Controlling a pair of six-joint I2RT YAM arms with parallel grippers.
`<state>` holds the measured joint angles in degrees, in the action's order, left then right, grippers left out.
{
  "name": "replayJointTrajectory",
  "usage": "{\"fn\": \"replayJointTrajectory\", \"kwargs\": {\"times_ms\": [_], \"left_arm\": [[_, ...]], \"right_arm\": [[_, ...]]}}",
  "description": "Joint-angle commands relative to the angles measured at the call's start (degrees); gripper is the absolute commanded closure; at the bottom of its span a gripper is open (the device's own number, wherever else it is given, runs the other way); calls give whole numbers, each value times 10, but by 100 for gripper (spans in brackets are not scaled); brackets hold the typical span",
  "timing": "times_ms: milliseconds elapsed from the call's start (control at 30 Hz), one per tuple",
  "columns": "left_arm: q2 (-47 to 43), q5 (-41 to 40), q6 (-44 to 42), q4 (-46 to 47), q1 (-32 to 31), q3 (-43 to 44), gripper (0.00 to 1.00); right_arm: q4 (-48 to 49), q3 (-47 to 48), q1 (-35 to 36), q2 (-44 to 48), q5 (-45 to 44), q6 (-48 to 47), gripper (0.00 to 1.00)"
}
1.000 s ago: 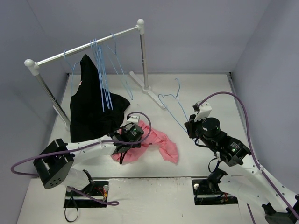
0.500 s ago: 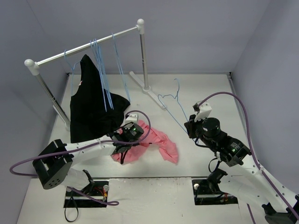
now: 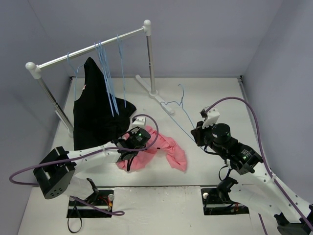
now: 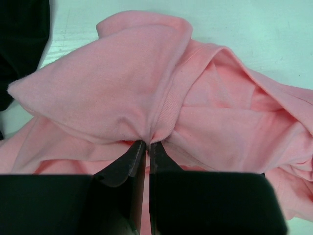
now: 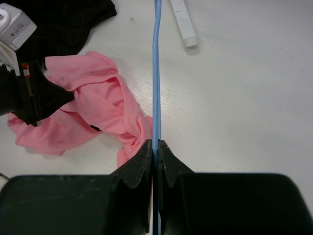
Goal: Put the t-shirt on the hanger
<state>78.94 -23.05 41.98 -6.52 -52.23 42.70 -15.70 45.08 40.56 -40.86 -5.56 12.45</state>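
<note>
Left wrist view shows the left hand (image 4: 146,144) pinched on the t-shirt (image 4: 205,112). The right hand (image 5: 155,144) clamps the hanger (image 5: 156,73).

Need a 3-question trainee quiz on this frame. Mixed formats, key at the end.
1. True or false: the left gripper is shut on a fold of the t-shirt.
2. Pick one. The right gripper is clamped on: A) the t-shirt, B) the hanger, C) nothing.
3. Short answer: which garment hangs from the rail?

Key:
1. True
2. B
3. The black garment
</note>
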Motion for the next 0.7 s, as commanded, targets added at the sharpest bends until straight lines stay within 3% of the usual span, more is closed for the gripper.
{"fn": "replayJointTrajectory", "kwargs": {"times_ms": [0,267,667], "left_arm": [[-41,-15,-43,16,12,30,100],[-38,73,-94,-83,105,101,100],[17,131,-162,-254,150,269,100]], "right_arm": [[33,6,0,16,50,-12,100],[33,-10,-1,60,143,-5,100],[31,-30,0,88,194,7,100]]}}
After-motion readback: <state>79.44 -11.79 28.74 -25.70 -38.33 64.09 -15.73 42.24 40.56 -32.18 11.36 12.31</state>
